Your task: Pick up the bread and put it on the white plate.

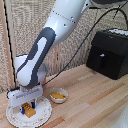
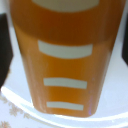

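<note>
I am low over the white plate (image 1: 44, 114), which sits at the near edge of the wooden table (image 1: 95, 95) toward the exterior view's left, and my hand (image 1: 26, 105) hangs just above its surface with the blue-tipped fingers (image 1: 24, 105) pointing down. The bread (image 1: 30, 112), a small orange-brown slab, is right at those tips and appears to rest on the plate or sit a hair above it; from this angle I cannot tell which. In the wrist view the bread (image 2: 67, 55) fills nearly the whole picture, orange with pale bars across it, and the plate's rim (image 2: 15, 107) with its faint golden speckle shows beyond it. My jaws stand wide and are still opening about the slab, but I cannot tell for certain whether they are fully parted from it, since the tips blur into the bread in the exterior view and the wrist view shows none of them clearly. I judge the reach, the grasp, the lift and the carry to be done, with the bread over the plate where it belongs. What is left, as I read it, is the rest of the opening and a gentle rise clear. The small white bowl (image 1: 58, 95) of yellow-orange pieces stands just beside the plate, untouched.
</note>
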You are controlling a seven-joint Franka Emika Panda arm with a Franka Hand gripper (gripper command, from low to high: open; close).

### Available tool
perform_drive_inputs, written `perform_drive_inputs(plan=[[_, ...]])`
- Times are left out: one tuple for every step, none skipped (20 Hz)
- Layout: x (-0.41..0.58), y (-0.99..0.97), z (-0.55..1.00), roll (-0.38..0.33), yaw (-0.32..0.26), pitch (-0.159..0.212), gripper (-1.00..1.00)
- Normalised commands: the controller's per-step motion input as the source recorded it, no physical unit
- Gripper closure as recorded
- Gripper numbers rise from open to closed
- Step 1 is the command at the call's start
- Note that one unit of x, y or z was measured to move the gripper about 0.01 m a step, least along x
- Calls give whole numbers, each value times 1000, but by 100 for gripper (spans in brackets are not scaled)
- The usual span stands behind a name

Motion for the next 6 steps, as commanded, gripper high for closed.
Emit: perform_drive_inputs(plan=[[49, -11, 394, 34, 62, 24, -100], [126, -3, 540, 11, 51, 33, -100], [57, -151, 671, 36, 30, 12, -100], [117, -111, 751, 25, 0, 21, -100], [146, -46, 763, 2, 0, 26, -100], [197, -74, 709, 43, 0, 71, -100]])
